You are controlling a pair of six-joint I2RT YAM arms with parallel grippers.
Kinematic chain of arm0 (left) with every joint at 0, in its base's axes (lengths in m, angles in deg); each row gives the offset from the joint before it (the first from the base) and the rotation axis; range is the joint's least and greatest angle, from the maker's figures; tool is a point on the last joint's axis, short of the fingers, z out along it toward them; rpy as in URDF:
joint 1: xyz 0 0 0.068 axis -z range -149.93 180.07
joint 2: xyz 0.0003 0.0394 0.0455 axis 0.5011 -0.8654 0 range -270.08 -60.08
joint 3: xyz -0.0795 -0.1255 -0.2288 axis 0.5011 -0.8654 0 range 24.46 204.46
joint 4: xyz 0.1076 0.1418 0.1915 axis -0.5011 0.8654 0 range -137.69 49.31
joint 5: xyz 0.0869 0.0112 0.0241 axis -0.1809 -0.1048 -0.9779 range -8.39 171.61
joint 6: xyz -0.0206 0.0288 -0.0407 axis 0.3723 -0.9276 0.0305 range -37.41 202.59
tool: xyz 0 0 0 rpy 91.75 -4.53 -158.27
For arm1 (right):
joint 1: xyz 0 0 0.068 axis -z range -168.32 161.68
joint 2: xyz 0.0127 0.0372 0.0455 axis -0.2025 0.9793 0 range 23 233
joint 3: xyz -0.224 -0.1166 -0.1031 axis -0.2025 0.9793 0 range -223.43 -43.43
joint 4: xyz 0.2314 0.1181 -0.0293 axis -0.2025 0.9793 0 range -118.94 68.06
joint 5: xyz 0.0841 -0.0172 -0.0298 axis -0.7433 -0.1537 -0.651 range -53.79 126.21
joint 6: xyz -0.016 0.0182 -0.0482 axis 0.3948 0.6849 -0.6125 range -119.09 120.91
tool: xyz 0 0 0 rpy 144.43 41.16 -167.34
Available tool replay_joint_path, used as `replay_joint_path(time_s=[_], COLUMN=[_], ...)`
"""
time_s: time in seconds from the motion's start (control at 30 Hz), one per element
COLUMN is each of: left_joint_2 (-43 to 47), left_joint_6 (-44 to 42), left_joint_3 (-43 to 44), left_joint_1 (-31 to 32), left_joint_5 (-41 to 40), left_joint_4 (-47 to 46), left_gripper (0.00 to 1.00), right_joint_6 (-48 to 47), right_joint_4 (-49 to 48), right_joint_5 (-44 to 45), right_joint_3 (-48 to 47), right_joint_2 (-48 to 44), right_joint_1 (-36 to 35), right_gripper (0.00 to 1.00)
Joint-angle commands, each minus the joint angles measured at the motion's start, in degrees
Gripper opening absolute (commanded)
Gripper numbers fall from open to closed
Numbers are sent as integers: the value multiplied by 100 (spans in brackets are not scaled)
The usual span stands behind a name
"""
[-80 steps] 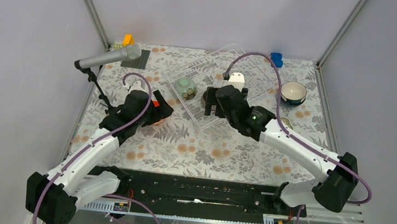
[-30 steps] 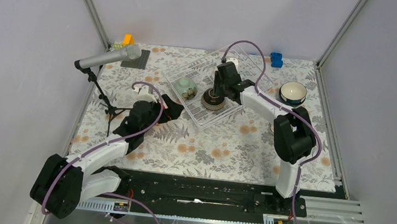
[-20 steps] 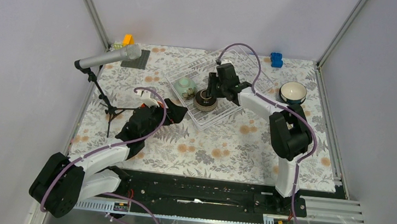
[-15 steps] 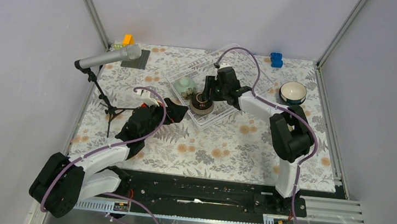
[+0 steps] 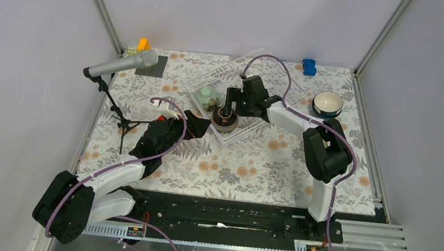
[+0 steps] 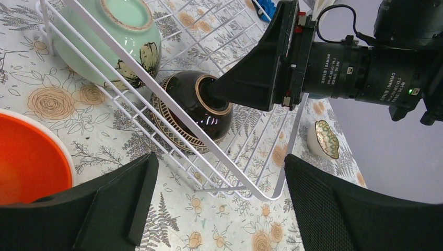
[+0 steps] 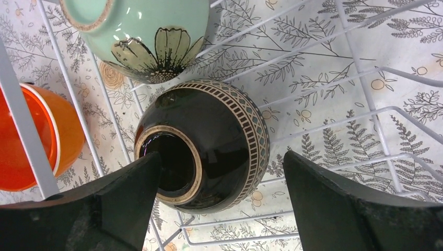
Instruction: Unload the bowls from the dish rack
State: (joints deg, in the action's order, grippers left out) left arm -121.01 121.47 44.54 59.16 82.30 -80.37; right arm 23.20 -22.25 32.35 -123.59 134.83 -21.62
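Note:
The wire dish rack [image 5: 279, 85] lies at the back middle of the table. A dark brown patterned bowl [image 5: 225, 119] lies tilted, foot ring up, in its near-left corner; it also shows in the left wrist view [image 6: 180, 112] and the right wrist view [image 7: 230, 136]. A pale green bowl [image 5: 207, 94] [image 6: 115, 36] [image 7: 151, 31] sits upside down beside it in the rack. My right gripper [image 5: 228, 104] [image 7: 222, 157] is open; one finger touches the foot ring. My left gripper [image 5: 201, 125] [image 6: 219, 162] is open and empty just outside the rack [image 6: 245, 183], next to an orange bowl [image 6: 26, 157] [image 7: 31, 141] on the table.
A dark bowl with a white inside [image 5: 327, 103] stands on the table right of the rack. A small white patterned dish [image 6: 324, 138] lies near the rack's right corner. A microphone on a stand [image 5: 121, 63] is at the left. Small blocks [image 5: 309, 66] sit at the back.
My right gripper has pushed the dark brown bowl left and nearer, toward the rack's near-left corner. My left arm has shifted slightly toward the rack, still open.

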Motion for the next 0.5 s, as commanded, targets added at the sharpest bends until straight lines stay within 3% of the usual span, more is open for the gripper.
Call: replay_joint_path(time_s=[0.0, 0.23, 0.47], left_joint_2=[81, 129, 189], left_joint_6=[-116, -134, -160], left_joint_3=[90, 97, 111], left_joint_1=[36, 62, 85], left_joint_5=[20, -5, -38], left_joint_4=[-203, -150, -100], left_gripper=[95, 95, 96], right_joint_6=[297, 435, 535], right_joint_4=[295, 77, -41], right_joint_5=[-290, -1385, -1834], right_joint_3=[-88, -132, -392], right_joint_2=[-54, 332, 797], right_joint_1=[168, 479, 631], right_gripper=[95, 100, 100])
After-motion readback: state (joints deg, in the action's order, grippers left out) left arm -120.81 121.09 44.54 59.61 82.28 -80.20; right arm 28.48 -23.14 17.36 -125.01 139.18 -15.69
